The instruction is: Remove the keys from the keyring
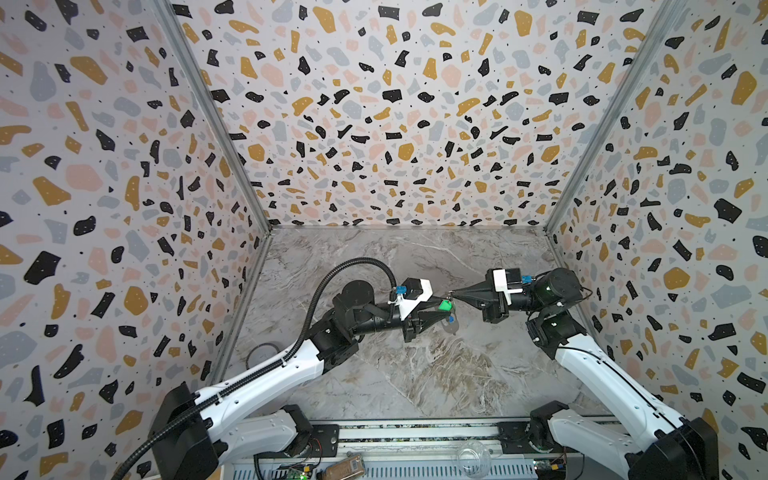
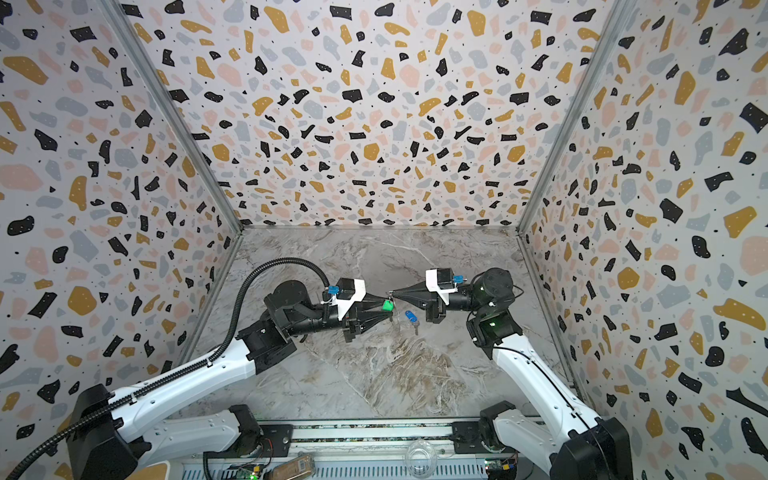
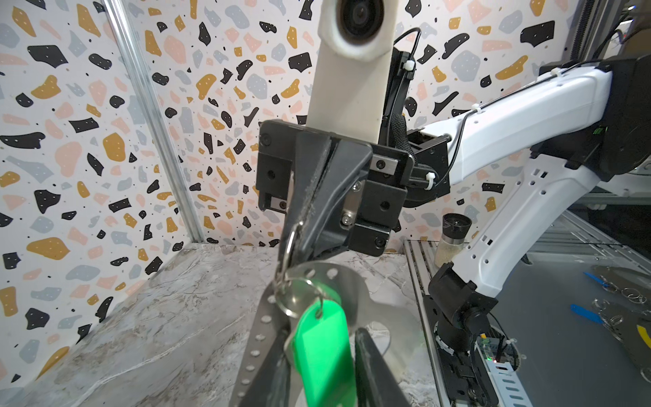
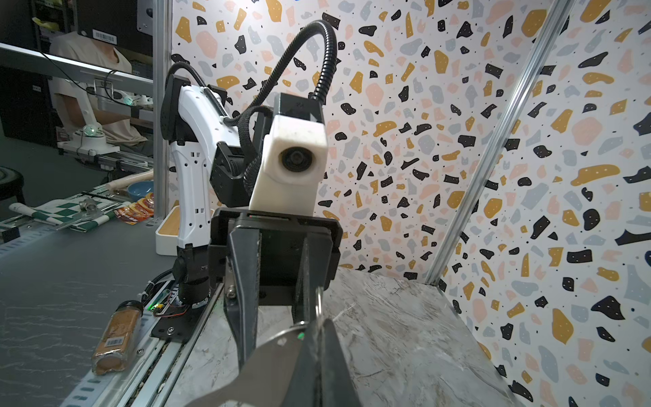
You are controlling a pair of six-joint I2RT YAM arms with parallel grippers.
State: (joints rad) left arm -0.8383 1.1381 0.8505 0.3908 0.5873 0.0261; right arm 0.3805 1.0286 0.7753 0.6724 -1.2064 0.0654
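Right hand (image 3: 293, 235): shut tight on a thin metal ring link (image 3: 289, 246), seen head-on from the left wrist; tip to tip with the left hand in both top views.
Left hand (image 2: 388, 307): part-way apart, one finger on each side of the green oblong plastic key tag (image 3: 324, 356); cannot tell whether pressing it or only just beside it.
Keyring (image 3: 348, 285): flat grey plate punched with small holes, hanging under the ring link between the two hands, above the surface.
Ring cluster: larger metal ring (image 3: 297, 301) around a round silvery piece, just above the green tag; no key blade made out there.
Blue-tagged key (image 2: 410, 317): blue oblong plastic tag with a small dark key, low by the surface, just beside the left hand's lower finger and below the right hand; cannot tell whether linked to the plate.
Only in the wrist views: the plate's holes and the pinch on the ring link.
In a top view: the whole blue tag; in a top view, only a blue sliver (image 1: 450, 320) behind the left hand's lower finger.
In the way: from the right wrist, own closed fingers (image 4: 308, 370) in front of the green tag, all but a speck (image 4: 301, 336).
Surface (image 2: 374, 374): grey-brown marble pattern, walled by terrazzo-print panels (image 1: 374, 104).
Around: brown-filled spice jar (image 4: 118, 334) lying by the front rail; upright black-lidded glass jar (image 3: 454, 232); clear glass bowl (image 1: 473, 457); spare blue tags (image 3: 584, 313) on the grey bench outside.
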